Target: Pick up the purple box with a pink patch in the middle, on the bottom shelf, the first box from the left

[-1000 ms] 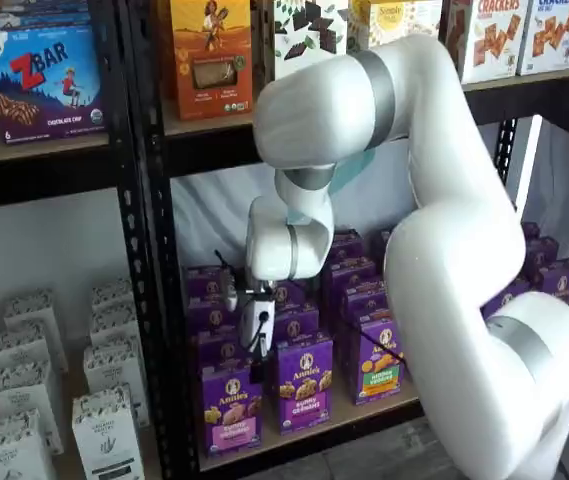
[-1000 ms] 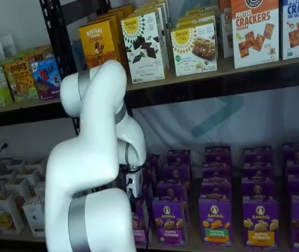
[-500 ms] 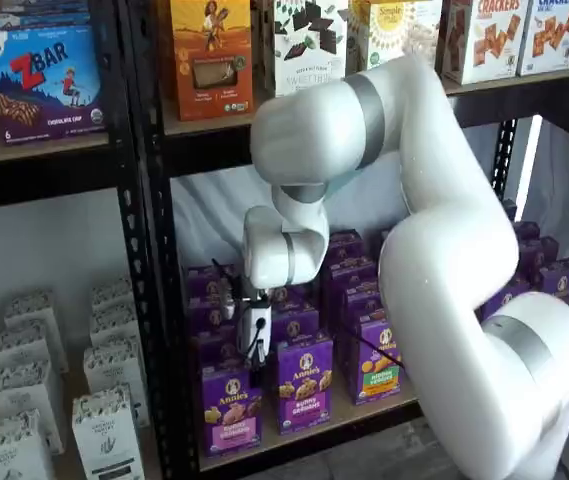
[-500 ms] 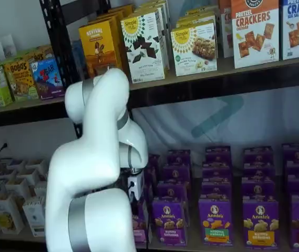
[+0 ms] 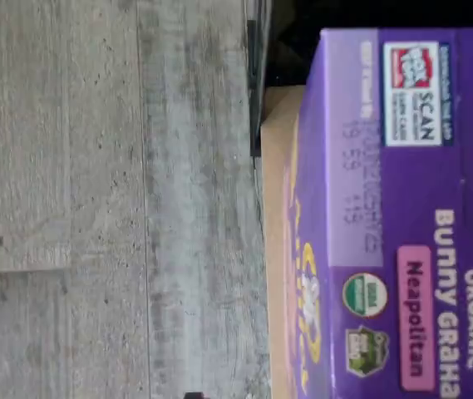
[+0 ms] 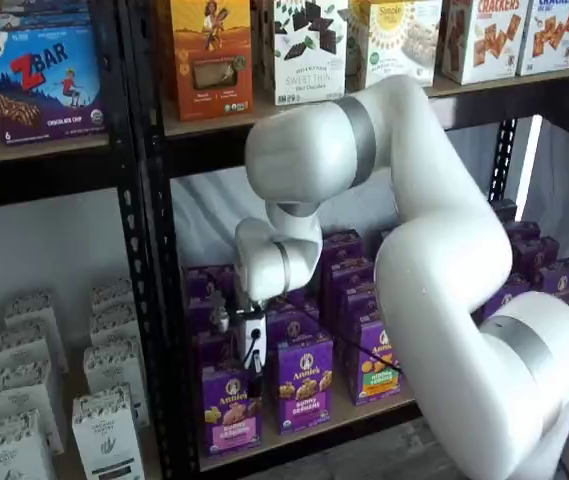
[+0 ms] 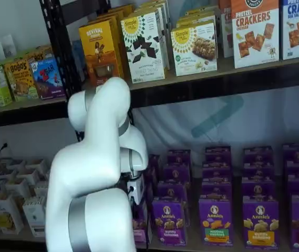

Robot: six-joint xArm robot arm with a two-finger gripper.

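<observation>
The purple box [image 6: 230, 412] with a pink patch stands upright at the left end of the bottom shelf [image 6: 316, 429], at the front of its row. My gripper [image 6: 253, 372] hangs just above the box's top, white body upright and black fingers pointing down. Its jaws stand open and nothing is between them. The wrist view looks close onto the purple box's top [image 5: 394, 216] with its pink "Neapolitan" label, beside the wooden shelf edge [image 5: 273, 249]. In a shelf view the purple box [image 7: 140, 224] is mostly hidden behind my arm.
More purple boxes fill the shelf to the right, among them a bunny grahams box [image 6: 304, 385] and one with a green-orange patch [image 6: 374, 366]. A black rack post [image 6: 149, 300] stands just left of the target. White cartons [image 6: 104, 430] sit further left. Grey floor [image 5: 120, 199] lies below.
My arm has moved down, carrying the gripper lower over the leftmost purple box. The boxes have not moved.
</observation>
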